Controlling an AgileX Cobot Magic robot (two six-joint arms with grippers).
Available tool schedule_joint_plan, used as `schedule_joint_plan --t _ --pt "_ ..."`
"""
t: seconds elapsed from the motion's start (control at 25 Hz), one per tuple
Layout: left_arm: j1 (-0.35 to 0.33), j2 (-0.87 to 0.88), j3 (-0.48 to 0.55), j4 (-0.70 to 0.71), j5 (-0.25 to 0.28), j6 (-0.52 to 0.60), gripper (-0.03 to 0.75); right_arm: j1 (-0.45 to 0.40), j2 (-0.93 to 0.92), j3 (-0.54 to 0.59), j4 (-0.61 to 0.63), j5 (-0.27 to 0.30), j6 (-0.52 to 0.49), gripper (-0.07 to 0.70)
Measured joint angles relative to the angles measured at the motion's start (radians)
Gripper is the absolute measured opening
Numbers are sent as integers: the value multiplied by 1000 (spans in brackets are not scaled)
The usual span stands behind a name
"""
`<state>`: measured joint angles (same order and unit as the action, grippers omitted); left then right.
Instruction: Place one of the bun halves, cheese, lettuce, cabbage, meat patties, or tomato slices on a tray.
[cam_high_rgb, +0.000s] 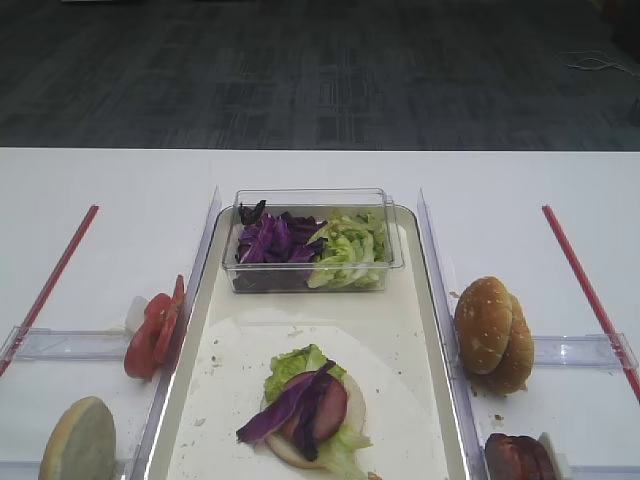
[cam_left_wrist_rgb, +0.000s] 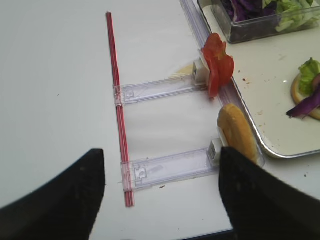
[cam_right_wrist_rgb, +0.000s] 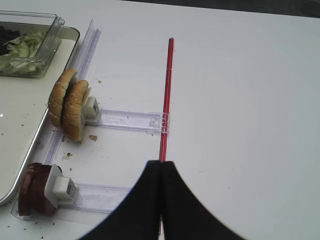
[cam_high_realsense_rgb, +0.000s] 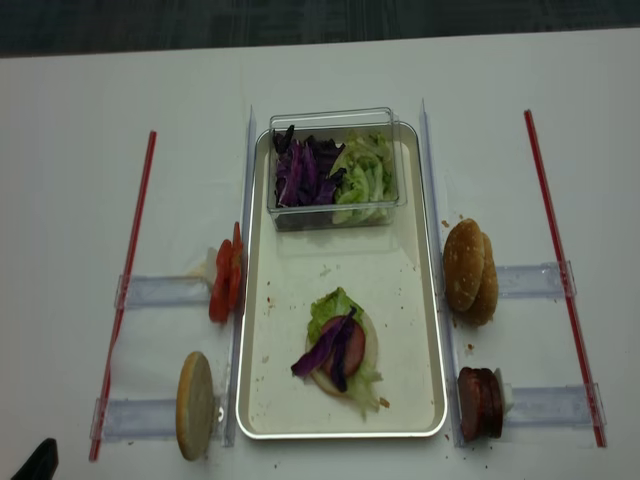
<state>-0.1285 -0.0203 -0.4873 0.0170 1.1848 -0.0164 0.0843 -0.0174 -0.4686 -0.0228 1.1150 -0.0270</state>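
On the tray (cam_high_realsense_rgb: 255, 300) a half-built burger already lies near the front: a bun base with lettuce (cam_high_realsense_rgb: 333, 305), a meat patty (cam_high_realsense_rgb: 350, 352) and strips of purple cabbage (cam_high_realsense_rgb: 322, 352) across it. Judging from that stack, a tomato slice or the closing bun half looks like the next piece.

The tomato slices (cam_left_wrist_rgb: 217, 67) stand on edge in a clear holder just left of the tray, flat faces turned left and right, so their long axis runs near to far. They look light, wet and slippery, soft enough to tear; a gentle pinch across the thin faces near the top edge seems best.

The single bun half (cam_left_wrist_rgb: 237, 131) stands on edge in the nearer left holder, just beside the tray rim, its pale cut face showing in the first overhead view. It is light and spongy and dents easily, so a wide hold across crust and cut face suits it.

On the right, two more bun halves (cam_right_wrist_rgb: 69, 104) and spare patties (cam_right_wrist_rgb: 35, 189) stand upright in their holders.

The left tool (cam_left_wrist_rgb: 160, 185) hangs spread wide and empty over the table, near the left holders. The right tool (cam_right_wrist_rgb: 161, 172) has its fingers pressed together, pinching nothing
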Motion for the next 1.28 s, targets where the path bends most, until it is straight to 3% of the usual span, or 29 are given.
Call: schedule_joint_plan --t 1.28 --pt "0 0 0 0 -2 -10 484 0 0 0 0 0 0 6"
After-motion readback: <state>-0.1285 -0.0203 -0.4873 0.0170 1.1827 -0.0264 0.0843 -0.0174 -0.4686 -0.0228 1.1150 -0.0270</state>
